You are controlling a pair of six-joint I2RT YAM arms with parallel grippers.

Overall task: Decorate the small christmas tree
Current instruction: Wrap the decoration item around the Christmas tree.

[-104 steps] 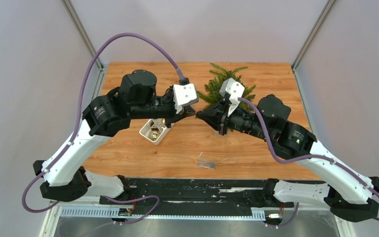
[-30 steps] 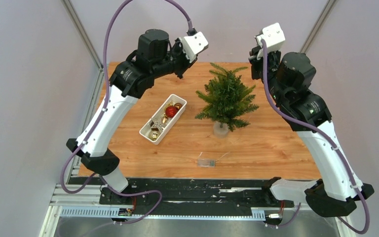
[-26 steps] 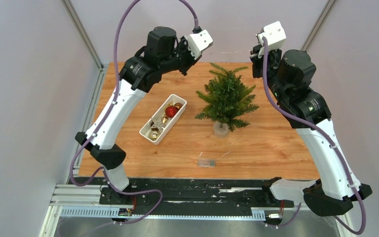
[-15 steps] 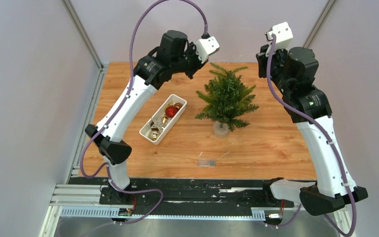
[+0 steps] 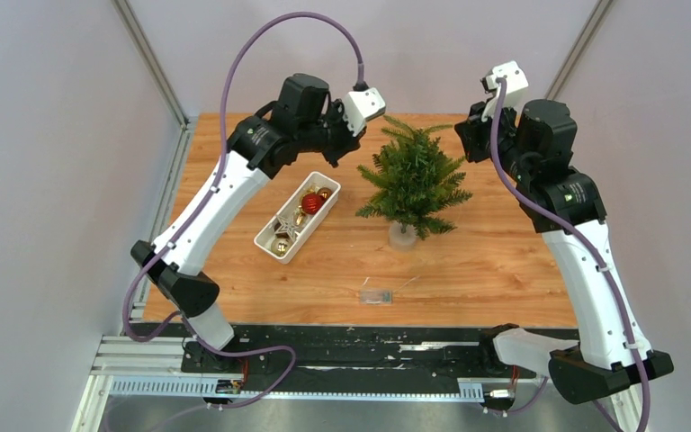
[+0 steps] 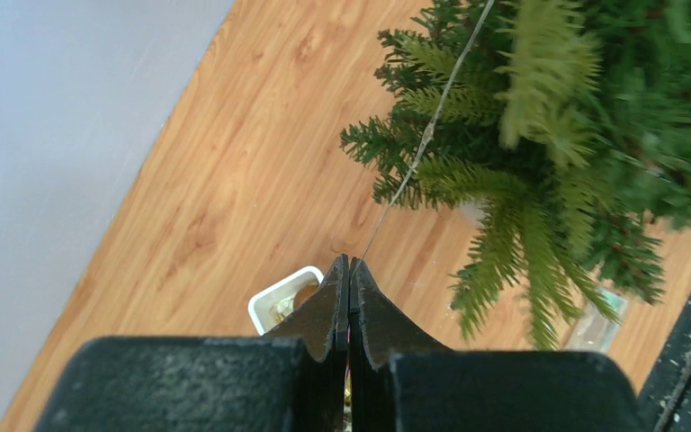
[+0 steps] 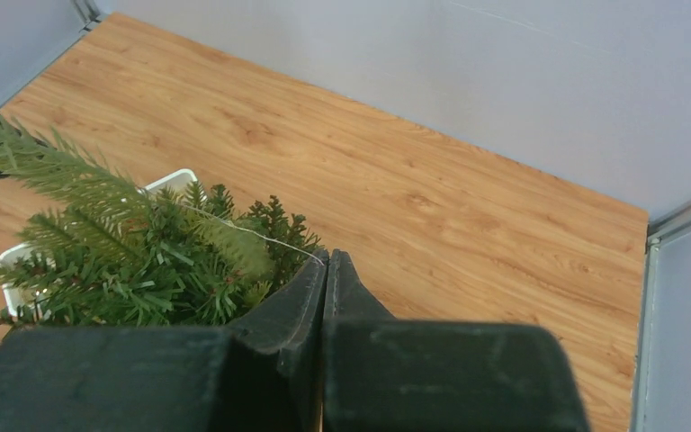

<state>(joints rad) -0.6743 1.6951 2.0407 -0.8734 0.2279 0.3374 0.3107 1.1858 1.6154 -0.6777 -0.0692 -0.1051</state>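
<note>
The small christmas tree [image 5: 414,180] stands upright in its clear base near the middle of the wooden table. My left gripper [image 5: 349,135] is raised at the tree's upper left. It is shut on a thin silvery wire [image 6: 423,135] that runs from its tips across the tree's branches [image 6: 549,135]. My right gripper [image 5: 464,137] is raised at the tree's upper right, shut on the other end of the wire [image 7: 252,232], which lies over the tree top [image 7: 144,261]. The wire is too thin to show in the top view.
A white tray [image 5: 265,243] left of the tree holds a red ball [image 5: 312,202] and several gold ornaments. The tray also shows in the left wrist view [image 6: 274,300]. A small clear packet [image 5: 377,296] lies near the table's front edge. Grey walls close in the table.
Both arms moved apart from over the table's middle to either side of the tree. In the last half second both grippers came down and closer to the tree top.
</note>
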